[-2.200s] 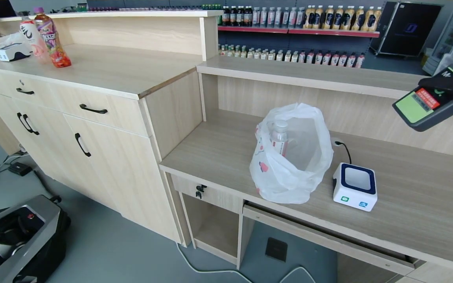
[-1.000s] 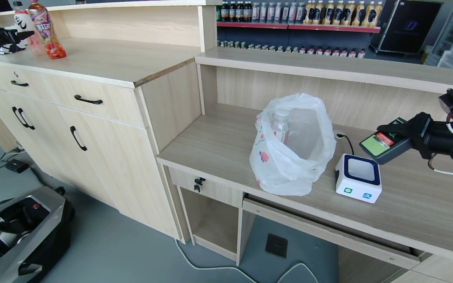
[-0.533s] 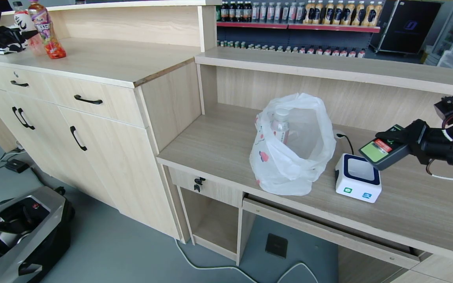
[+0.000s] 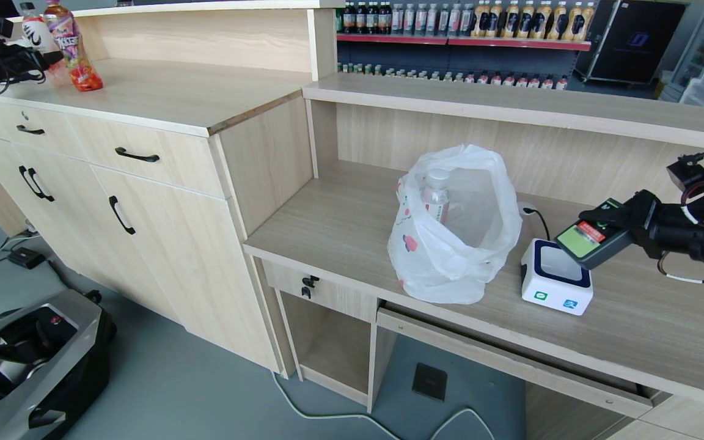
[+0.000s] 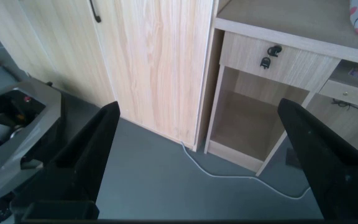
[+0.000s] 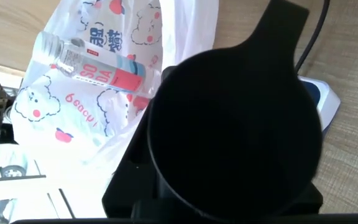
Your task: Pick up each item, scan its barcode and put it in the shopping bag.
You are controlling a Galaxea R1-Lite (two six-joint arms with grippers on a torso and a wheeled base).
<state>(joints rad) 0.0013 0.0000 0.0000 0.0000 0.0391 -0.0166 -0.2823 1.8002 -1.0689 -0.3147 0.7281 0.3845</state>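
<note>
My right gripper is shut on a dark box with a green and red label. It holds the box tilted just above the back right corner of the white and blue scanner. The box's dark body blocks most of the right wrist view. Left of the scanner stands the white shopping bag with a clear bottle inside; the bag and bottle also show from the right wrist. My left gripper is open beside two bottles on the raised counter at far left; its fingers hold nothing.
The scanner's cable runs behind the bag. The lower desk has free room right of the scanner. A raised ledge runs behind the desk. Drawers and cupboard doors are on the left.
My right gripper has come down and leftward with the dark box, from high at the right edge to just over the scanner. The left arm has stayed beside the bottles. The camera also shifted.
</note>
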